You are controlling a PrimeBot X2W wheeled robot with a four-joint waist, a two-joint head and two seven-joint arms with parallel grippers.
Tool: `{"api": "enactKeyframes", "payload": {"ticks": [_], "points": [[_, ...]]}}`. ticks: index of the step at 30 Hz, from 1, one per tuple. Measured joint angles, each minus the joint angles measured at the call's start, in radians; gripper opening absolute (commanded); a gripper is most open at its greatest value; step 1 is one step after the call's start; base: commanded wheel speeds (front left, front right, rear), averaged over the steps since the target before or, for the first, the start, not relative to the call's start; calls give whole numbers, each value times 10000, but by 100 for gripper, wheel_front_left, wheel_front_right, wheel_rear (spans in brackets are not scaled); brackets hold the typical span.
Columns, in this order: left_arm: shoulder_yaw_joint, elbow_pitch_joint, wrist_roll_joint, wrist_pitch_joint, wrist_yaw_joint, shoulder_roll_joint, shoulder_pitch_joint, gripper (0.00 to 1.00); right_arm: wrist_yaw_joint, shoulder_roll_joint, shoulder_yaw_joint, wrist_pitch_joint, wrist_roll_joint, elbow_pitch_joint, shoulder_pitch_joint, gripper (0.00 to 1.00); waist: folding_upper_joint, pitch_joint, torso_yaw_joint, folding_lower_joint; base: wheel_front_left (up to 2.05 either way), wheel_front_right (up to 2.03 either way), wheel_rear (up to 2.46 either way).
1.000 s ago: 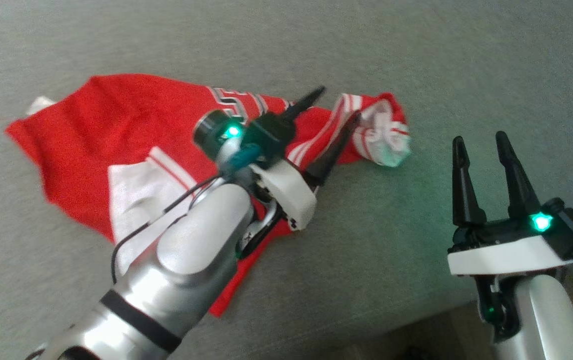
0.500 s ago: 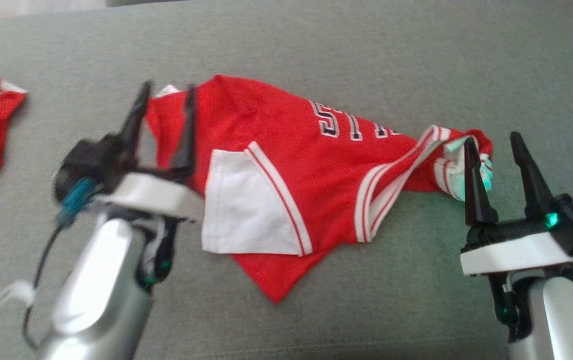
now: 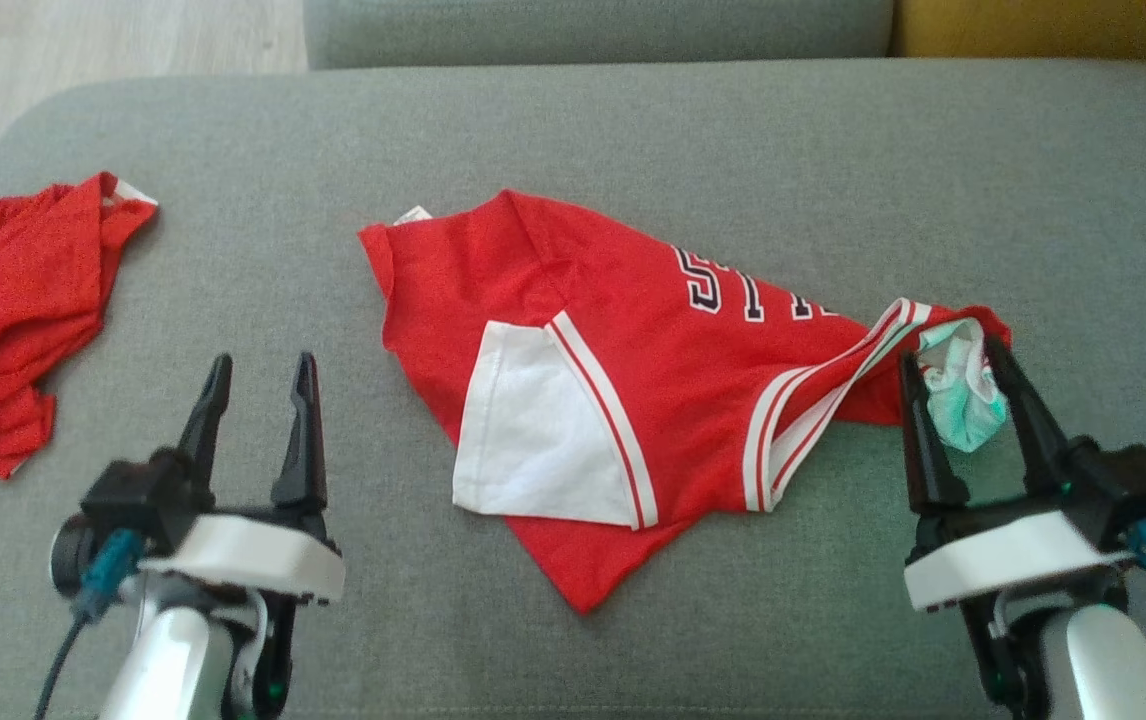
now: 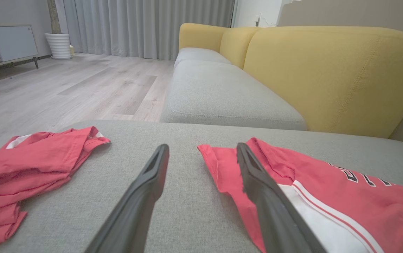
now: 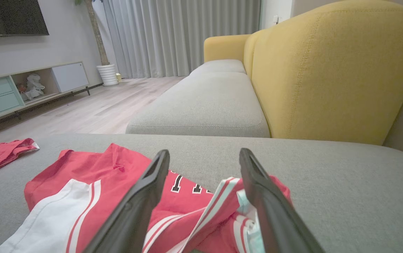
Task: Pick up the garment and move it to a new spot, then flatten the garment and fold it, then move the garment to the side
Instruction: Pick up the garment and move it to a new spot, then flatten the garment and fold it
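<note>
Garment (image 3: 633, 370) crumpled on grey cushion (image 3: 633, 130), hands apart.

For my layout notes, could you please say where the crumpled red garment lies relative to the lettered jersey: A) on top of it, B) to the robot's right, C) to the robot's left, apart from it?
C: the crumpled red garment lies left of the lettered jersey, with bare cushion between them.

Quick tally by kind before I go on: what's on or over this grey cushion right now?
Red garments: 2, the lettered jersey and the crumpled red garment
Claws: 2, the left claw and the right claw, both open
Total: 4
</note>
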Motion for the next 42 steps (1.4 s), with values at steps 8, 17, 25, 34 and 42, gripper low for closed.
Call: {"api": "enactKeyframes", "payload": {"ticks": [8,17,25,34,42], "points": [[77,-255,238,0,2,-25,962,100,2,2,182,117,-42,-13,569,100,0,-551,-130,0,0,0,0],[88,-376,326,0,0,-25,1470,100,0,2,199,282,42,-125,1060,100,0,-927,-152,0,0,0,0],[81,-428,328,0,0,-25,1470,100,0,2,198,366,40,-272,1084,100,0,-930,-201,0,0,0,0],[58,-428,328,0,2,-27,1469,100,0,2,194,366,31,-322,1083,100,0,-835,-191,0,0,0,0],[29,-428,328,0,2,-27,1460,100,0,2,268,443,27,-274,1074,100,0,-647,-137,0,0,0,0]]}}
